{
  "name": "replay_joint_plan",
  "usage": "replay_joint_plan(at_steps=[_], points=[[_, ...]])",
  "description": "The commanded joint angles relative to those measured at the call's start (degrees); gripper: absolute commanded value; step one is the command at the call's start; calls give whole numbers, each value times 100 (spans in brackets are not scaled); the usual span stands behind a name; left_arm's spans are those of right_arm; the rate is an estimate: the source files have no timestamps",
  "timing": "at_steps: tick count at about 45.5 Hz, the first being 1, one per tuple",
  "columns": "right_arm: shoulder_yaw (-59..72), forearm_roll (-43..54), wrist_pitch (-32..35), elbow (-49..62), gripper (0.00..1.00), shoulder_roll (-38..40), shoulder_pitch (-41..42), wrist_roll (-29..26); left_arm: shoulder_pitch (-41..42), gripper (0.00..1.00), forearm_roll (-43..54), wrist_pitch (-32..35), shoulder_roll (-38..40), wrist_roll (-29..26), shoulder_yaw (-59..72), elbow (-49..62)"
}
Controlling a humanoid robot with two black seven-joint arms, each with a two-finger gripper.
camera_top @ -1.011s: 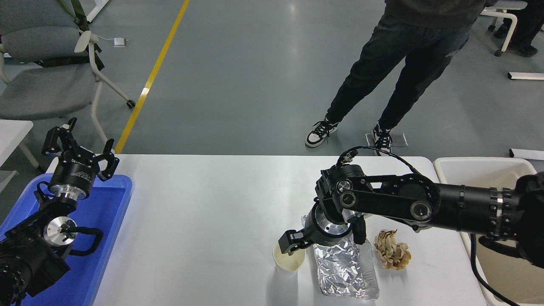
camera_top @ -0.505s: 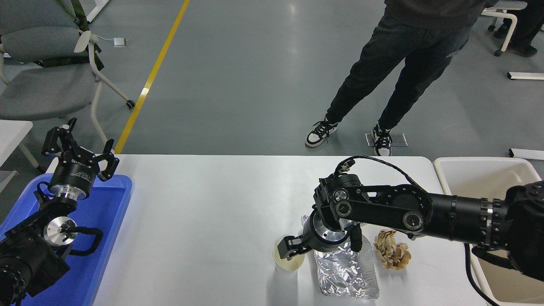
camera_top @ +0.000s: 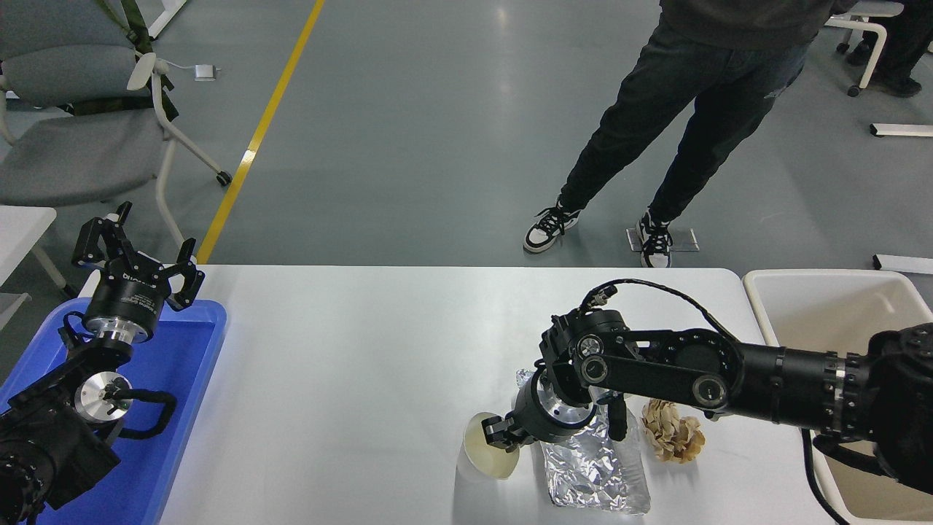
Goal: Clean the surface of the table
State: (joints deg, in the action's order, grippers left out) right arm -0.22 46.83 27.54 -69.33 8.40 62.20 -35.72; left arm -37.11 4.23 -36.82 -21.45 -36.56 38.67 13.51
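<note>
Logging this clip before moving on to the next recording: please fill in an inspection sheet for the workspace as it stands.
Surface: white matte table surface, litter at near right.
Job's things: tilted cream paper cup; crumpled silver foil sheet; crumpled brown paper ball.
Clutter: nothing seen beyond these.
Grippers: right gripper at the cup's rim, grip unclear; left gripper parked open above the blue plastic tray.
Cables: black cable looping over the right arm.
Surroundings: beige bin at right; a person's legs beyond the table; grey chair.
</note>
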Motion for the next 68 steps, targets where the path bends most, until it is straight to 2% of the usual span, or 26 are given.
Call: replay_joint_plan(at_steps=[1,7,27,40,48,57,68], points=[[-92,-68,41,-10,0,205,133,171,-6,100,-1,0,0,0,0,2],[-83,-314,129,-133,0,443,652,136,2,100,-1,0,0,0,0,2],[-180,-1773,1807,-933,0,1867,2875,-5,2,100,-1,0,0,0,0,2],[-312,-2424,2246,-1223,0,2544,3966,-23,2,100,-1,0,0,0,0,2],[-294,-2380,2246,-1197,0,2790,3940,-23,2,100,8,0,0,0,0,-7],[-242,-2214,2246,-1153,0,3396,3676,-14,-7,100,8,0,0,0,0,2],[-391,-1642,2246,-863,0,4424,2903,21,2,100,8,9,0,0,0,-7]])
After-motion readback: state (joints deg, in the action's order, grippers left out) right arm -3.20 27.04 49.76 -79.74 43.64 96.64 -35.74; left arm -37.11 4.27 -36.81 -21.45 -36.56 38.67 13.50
